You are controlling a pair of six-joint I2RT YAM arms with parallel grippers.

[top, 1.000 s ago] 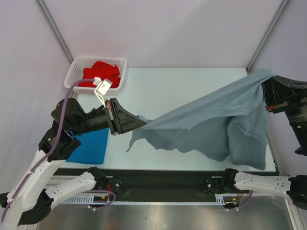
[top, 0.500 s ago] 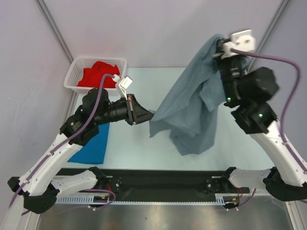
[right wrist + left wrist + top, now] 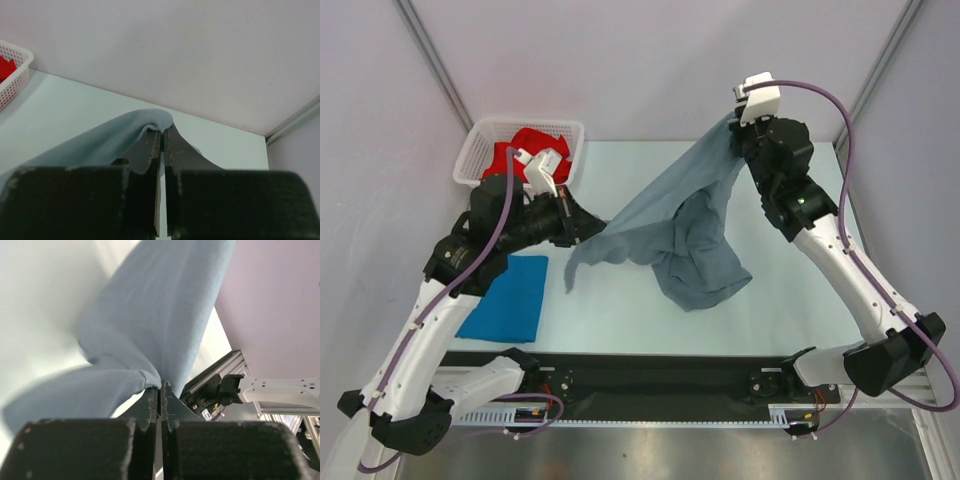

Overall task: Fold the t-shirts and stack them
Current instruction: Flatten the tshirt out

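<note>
Looks like roughly a third done: the blue t-shirt [image 3: 505,300] lies folded flat at the near left of the table [image 3: 620,310]; the grey t-shirt [image 3: 695,255] is mid-job, strung between both arms with its bulk sagging onto the middle of the table, not folded yet; the red t-shirt [image 3: 520,152] is bunched in the basket [image 3: 472,148] at the far left corner, untouched I'd guess; left gripper [image 3: 585,230] is held high, pinched tight on one grey edge; right gripper [image 3: 737,128] is raised high near the back, clamped on another.
</note>
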